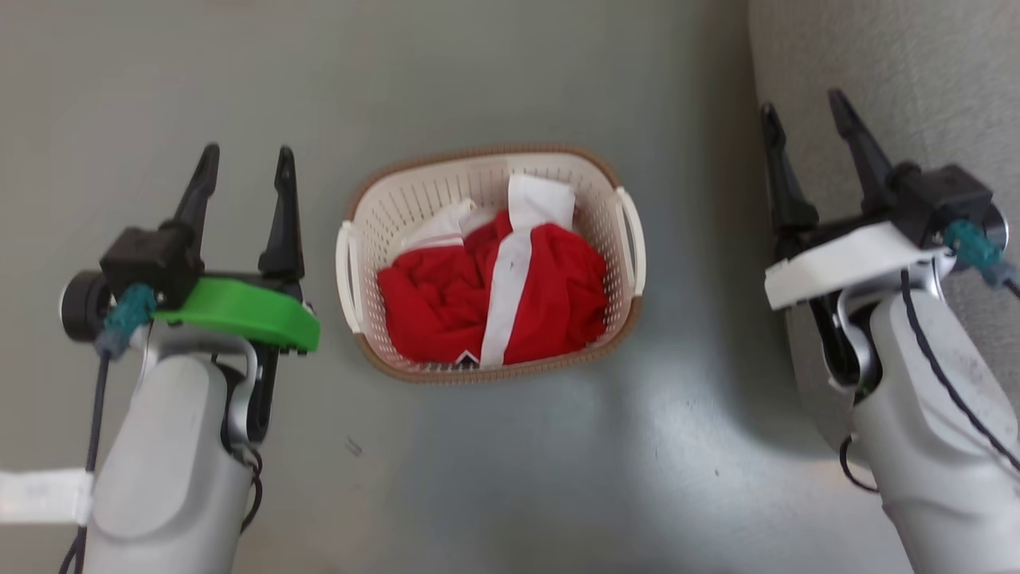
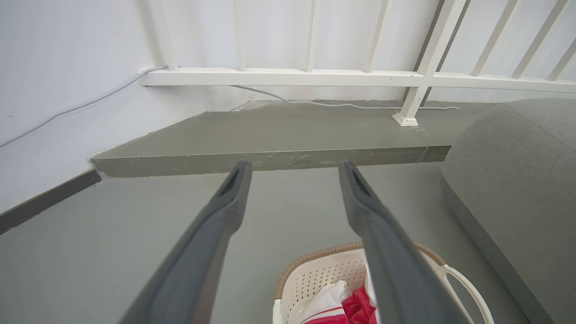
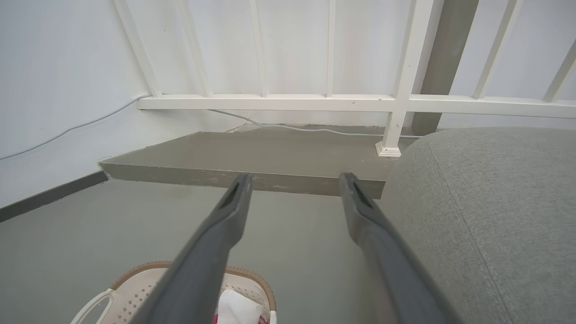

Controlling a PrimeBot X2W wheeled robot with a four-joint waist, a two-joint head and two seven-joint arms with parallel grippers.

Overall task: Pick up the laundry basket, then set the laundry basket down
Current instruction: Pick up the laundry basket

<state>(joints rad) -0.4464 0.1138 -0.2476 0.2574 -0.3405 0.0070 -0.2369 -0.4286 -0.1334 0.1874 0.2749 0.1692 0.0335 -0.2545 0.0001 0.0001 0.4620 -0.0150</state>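
The laundry basket (image 1: 414, 203), a small cream-white perforated plastic tub with a brown woven-look rim and white loop handles, is sitting on the grey floor (image 1: 159, 80), holding a crumpled red-and-white cloth (image 1: 494, 287). The left gripper (image 1: 247, 155) is hovering near its left side, and the right gripper (image 1: 801, 102) is hanging well off to its right, over a grey fabric cushion (image 1: 916, 64). Both are showing their jaws released, spread apart and grasping nothing.

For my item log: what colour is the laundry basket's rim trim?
Brown, woven-look; the laundry basket shows best in the head view.
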